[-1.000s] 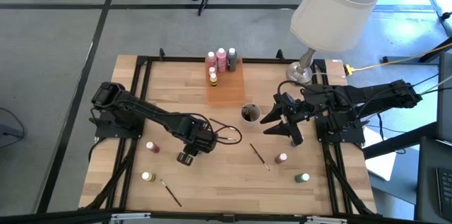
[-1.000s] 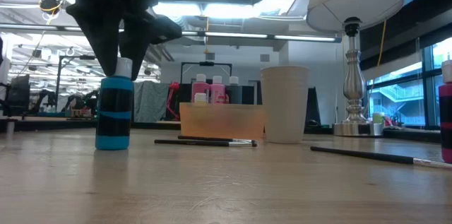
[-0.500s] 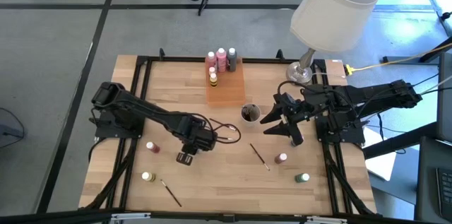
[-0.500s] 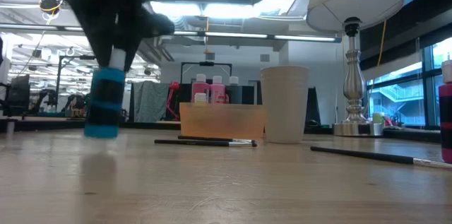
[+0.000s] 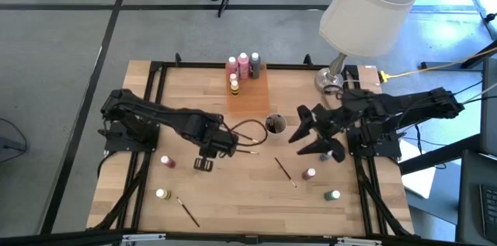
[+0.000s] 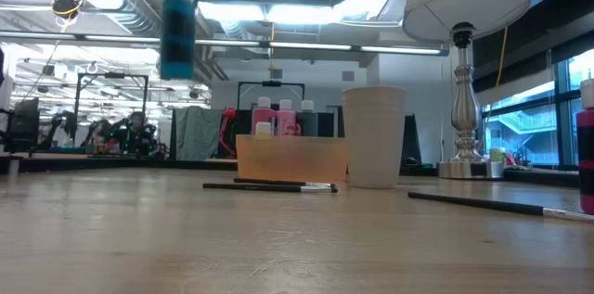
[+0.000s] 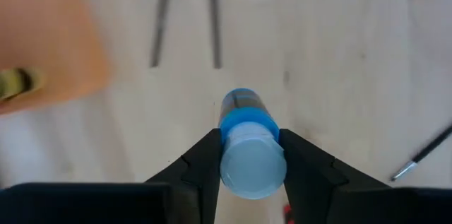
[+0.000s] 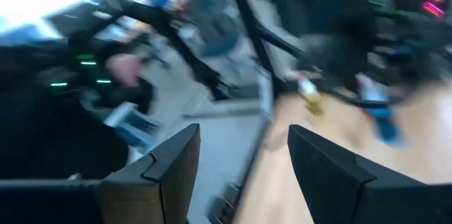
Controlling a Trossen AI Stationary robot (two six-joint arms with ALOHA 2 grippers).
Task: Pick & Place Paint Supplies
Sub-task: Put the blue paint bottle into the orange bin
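My left gripper (image 5: 204, 161) is shut on a blue paint bottle (image 6: 178, 32) with a pale cap and holds it high above the table's near left part. On the table lie loose bottles: red (image 5: 166, 161), yellow (image 5: 161, 195), pink (image 5: 310, 174) and green (image 5: 332, 195). Thin dark paintbrushes (image 5: 283, 171) (image 5: 187, 212) also lie flat there. More bottles (image 5: 243, 66) stand on the orange tray (image 5: 250, 97) at the far middle. My right gripper (image 5: 311, 133) hangs open above the table's right part, nothing between its fingers. My left gripper pinches the blue bottle at its top end, by the pale cap (image 7: 253, 167), between its two fingers (image 7: 203, 167). The fingers come from above, pointing down. The bottle hangs upright below them, lifted clear of the table.
A round cup (image 5: 274, 125) holding brushes stands just in front of the tray. A lamp with a big white shade (image 5: 366, 9) stands on its metal foot (image 5: 329, 80) at the far right. Two brushes (image 7: 161, 19) lie on the wood beneath my left gripper.
My left gripper has gone straight up with the blue bottle, which stood on the table a second ago and now hangs clear, well above it. My right gripper has turned a little where it hangs.
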